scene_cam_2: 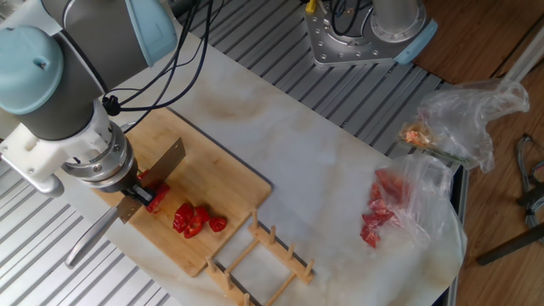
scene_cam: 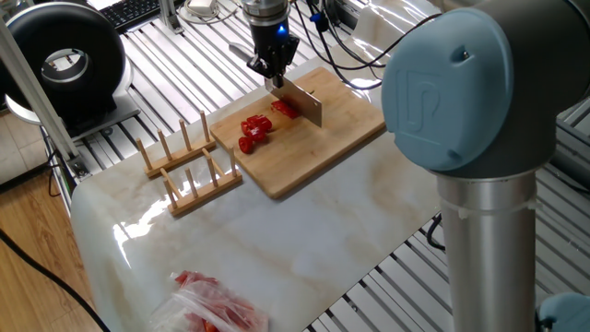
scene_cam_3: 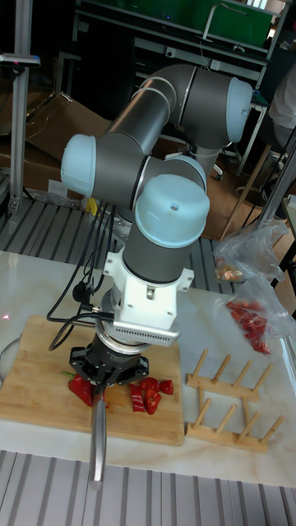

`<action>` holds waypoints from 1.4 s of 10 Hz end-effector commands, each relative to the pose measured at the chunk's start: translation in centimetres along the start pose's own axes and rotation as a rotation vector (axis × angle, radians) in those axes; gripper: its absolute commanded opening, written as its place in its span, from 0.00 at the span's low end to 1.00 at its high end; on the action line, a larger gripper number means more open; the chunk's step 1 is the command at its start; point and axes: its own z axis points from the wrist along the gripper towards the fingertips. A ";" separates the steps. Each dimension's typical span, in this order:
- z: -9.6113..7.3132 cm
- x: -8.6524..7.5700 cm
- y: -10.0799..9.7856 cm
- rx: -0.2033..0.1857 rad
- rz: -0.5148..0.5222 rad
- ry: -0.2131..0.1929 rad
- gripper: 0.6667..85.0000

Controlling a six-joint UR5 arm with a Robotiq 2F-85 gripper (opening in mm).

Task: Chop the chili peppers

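1. The marble bench [scene_cam: 304,221] is being occupied by a bamboo cutting board [scene_cam: 323,148] and a wooden rack [scene_cam: 184,166].
2. A knife [scene_cam: 300,100] is being gripped by the closed claw [scene_cam: 273,72], its blade standing on the board.
3. The chili peppers [scene_cam: 256,131] are lying on the board: chunks beside the blade, and a larger piece [scene_cam_2: 157,197] touching it.

Gripper [scene_cam_2: 136,197] clamped on knife [scene_cam_2: 157,174], blade over board [scene_cam_2: 217,183]; red chili pieces [scene_cam_2: 195,219] beside it. Wooden rack [scene_cam_2: 263,255]; plastic bags [scene_cam_2: 425,183] well apart.
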 end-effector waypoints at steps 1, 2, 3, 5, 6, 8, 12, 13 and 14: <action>0.1 -0.1 0.1 -0.013 0.002 -0.005 0.01; 0.3 -0.2 0.0 -0.014 0.002 -0.011 0.01; 1.2 -0.3 -0.1 -0.039 -0.003 -0.028 0.01; 1.1 0.3 -0.6 -0.027 -0.005 -0.007 0.01; 0.9 0.3 -0.3 -0.027 -0.004 -0.004 0.01; 0.2 0.1 0.2 -0.014 0.003 0.013 0.01; 0.9 0.0 -0.1 -0.031 -0.010 -0.006 0.01; 1.5 0.1 -0.5 -0.037 -0.018 -0.016 0.01; 1.1 0.4 -0.8 -0.024 -0.019 -0.004 0.01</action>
